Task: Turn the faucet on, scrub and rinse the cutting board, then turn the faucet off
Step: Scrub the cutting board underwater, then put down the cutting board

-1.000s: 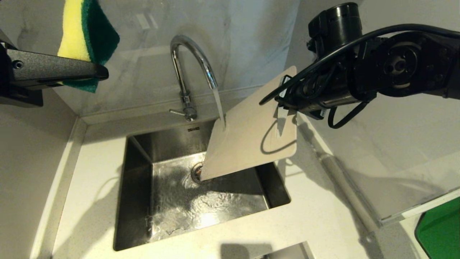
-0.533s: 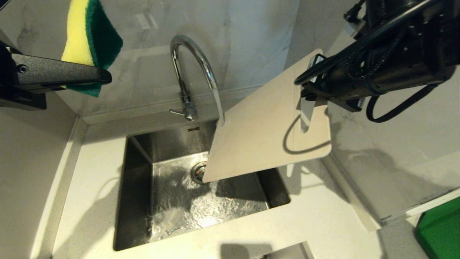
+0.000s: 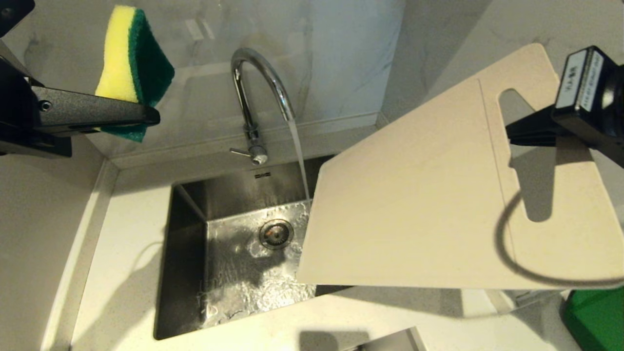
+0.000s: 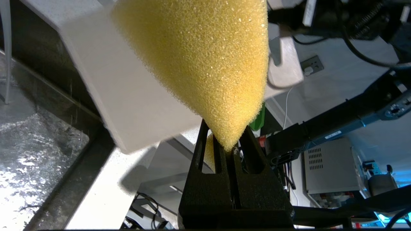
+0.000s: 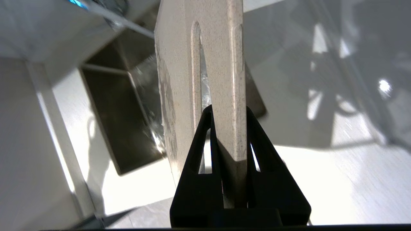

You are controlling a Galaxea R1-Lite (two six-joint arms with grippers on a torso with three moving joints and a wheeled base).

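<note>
Gripping the cutting board (image 3: 414,204) — right pincer (image 5: 228,134), cut off at frame edge; left pincer (image 4: 229,144) pinching sponge (image 3: 134,58).

Head view: high above, looks steeply down on sink (image 3: 185,253) and faucet (image 3: 253,97), counter around.
Left wrist view: sits behind left gripper (image 4: 229,144), very near sponge (image 4: 205,61), faces across sink toward cutting board (image 4: 128,96).
Right wrist view: behind right gripper (image 5: 229,128), close on board edge, looks down to sink (image 5: 106,115).
All three share board and sink.
</note>
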